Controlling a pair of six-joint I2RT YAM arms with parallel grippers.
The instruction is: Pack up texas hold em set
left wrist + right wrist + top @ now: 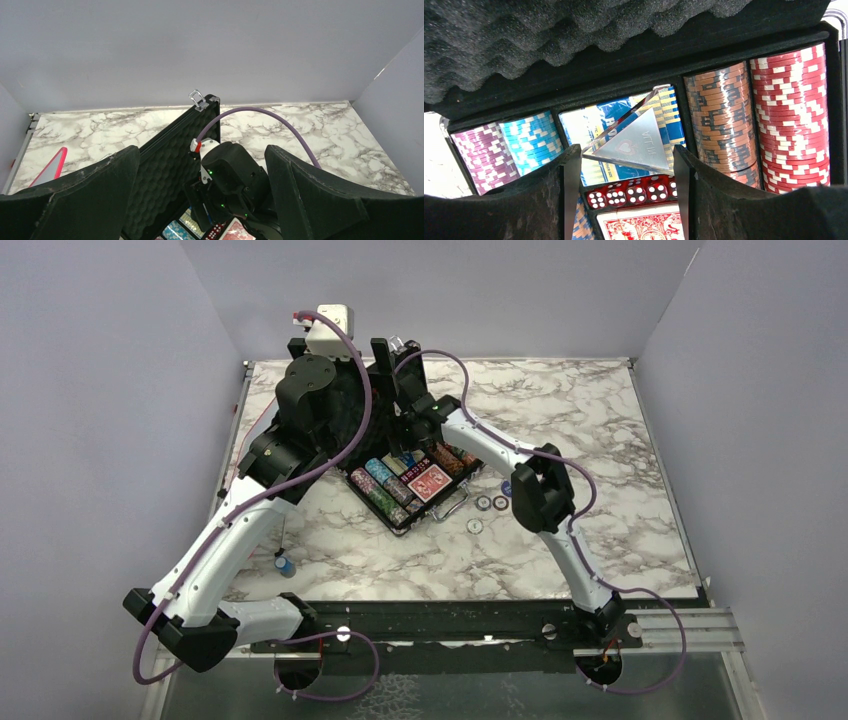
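Note:
The black briefcase (392, 520) lies open mid-table, its foam lid (170, 165) standing upright. Rows of poker chips (794, 115) fill it, alongside red dice (634, 192), red-backed cards (639, 225) and a blue card box (594, 125). My right gripper (626, 165) hangs just over the tray, shut on a clear triangular "ALL IN" marker (634, 142) whose long edge spans both pads. My left gripper (202, 150) is raised at the case's near-left, open wide and holding nothing, with the right wrist between its fingers. Four loose discs (483, 502) lie on the table right of the case.
A small blue-tipped tool (285, 565) lies near the left arm. A red-edged white board (50, 167) sits at the table's left side. Grey walls enclose the marble table (600, 420) on three sides. The right arm's purple cable (280, 120) arcs beside the lid.

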